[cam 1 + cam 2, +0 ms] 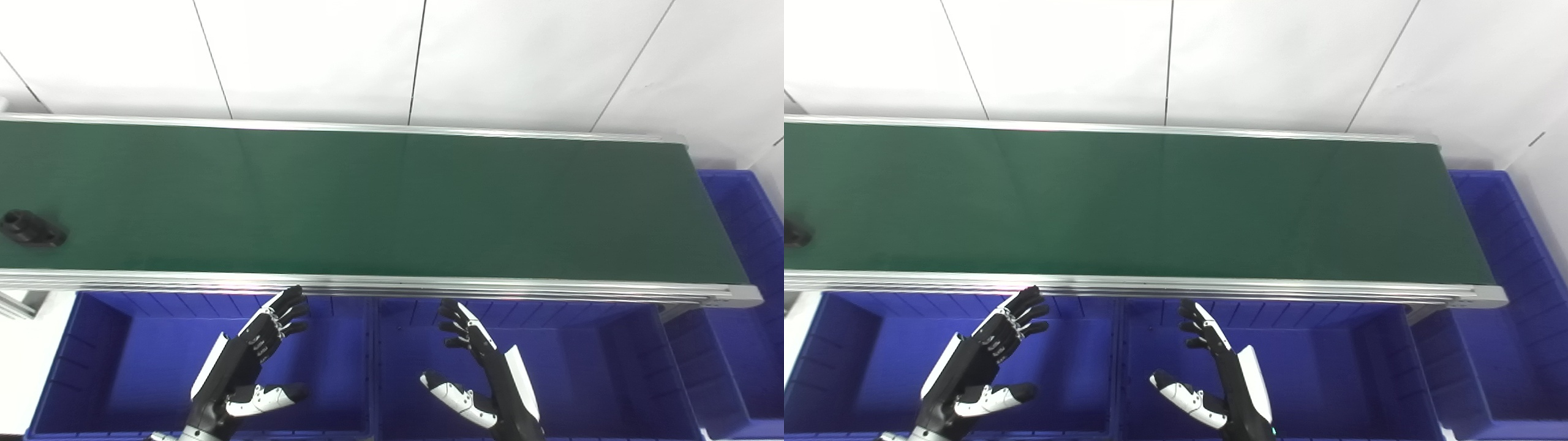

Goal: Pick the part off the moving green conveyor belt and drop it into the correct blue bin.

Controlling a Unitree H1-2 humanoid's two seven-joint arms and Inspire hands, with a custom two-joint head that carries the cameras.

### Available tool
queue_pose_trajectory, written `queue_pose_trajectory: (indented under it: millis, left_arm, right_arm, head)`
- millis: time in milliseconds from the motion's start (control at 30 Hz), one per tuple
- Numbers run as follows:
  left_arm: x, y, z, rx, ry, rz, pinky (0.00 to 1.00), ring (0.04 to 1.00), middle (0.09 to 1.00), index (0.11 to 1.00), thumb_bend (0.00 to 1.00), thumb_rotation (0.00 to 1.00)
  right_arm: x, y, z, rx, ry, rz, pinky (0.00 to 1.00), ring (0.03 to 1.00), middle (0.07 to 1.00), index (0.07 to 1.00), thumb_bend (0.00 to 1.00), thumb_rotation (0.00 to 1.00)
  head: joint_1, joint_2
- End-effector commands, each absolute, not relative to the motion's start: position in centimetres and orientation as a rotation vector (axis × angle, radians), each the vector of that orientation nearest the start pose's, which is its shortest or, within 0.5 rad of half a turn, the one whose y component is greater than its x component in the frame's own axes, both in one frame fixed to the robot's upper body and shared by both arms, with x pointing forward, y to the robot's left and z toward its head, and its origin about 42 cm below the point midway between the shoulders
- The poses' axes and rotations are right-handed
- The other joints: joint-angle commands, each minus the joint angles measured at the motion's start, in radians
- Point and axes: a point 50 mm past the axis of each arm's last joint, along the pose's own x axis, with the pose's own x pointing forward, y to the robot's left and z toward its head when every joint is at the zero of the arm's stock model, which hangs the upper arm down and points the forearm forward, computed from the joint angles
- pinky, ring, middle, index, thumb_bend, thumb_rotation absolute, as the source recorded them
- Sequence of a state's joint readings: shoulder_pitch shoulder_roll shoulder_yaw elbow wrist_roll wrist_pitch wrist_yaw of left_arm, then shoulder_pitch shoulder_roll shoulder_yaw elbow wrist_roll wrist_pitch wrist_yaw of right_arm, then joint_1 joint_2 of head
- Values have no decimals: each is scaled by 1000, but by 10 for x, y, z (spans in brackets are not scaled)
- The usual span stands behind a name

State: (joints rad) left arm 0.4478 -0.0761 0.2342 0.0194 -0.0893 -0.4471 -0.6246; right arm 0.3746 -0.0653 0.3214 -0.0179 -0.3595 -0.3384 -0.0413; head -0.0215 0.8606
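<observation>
black part (32, 228) on green belt (380, 202), far left of left robot hand (254, 361) | both robot hands, right (484, 373) too, fingers apart, empty, over blue bins (92, 343) | no readable writing

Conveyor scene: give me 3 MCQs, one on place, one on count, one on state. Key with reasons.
1. Where is the black part on the green belt?
A. far left end
B. middle
C. far right end

2. How many blue bins are in view?
A. one
B. two
C. three

3. What state are the two robot hands in?
A. both open, holding nothing
B. left shut on the part
C. both shut into fists

Key:
1 A: the black part lies at the left edge of the green belt, cut by the frame in the right eye view.
2 C: the left bin and middle bin sit below the belt's near rail, and the third bin sits past its right end.
3 A: the left robot hand and right robot hand hover over the bins, fingers spread.
</observation>
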Motion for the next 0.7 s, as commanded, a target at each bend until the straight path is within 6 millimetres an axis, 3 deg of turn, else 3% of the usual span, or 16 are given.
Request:
queue_pose_trajectory:
  millis: [0, 667]
  left_arm:
    - [105, 245, 42, -3, -51, -236, 810, 875, 907, 894, 634, 360]
    - [101, 246, 44, -7, -55, -237, 808, 870, 901, 892, 655, 371]
  right_arm:
    - [140, -151, 54, -270, -111, 301, 719, 810, 863, 898, 662, 624]
    - [137, -150, 54, -276, -115, 304, 709, 813, 865, 899, 645, 619]
  head:
    - [2, 1]
    - [8, -14]
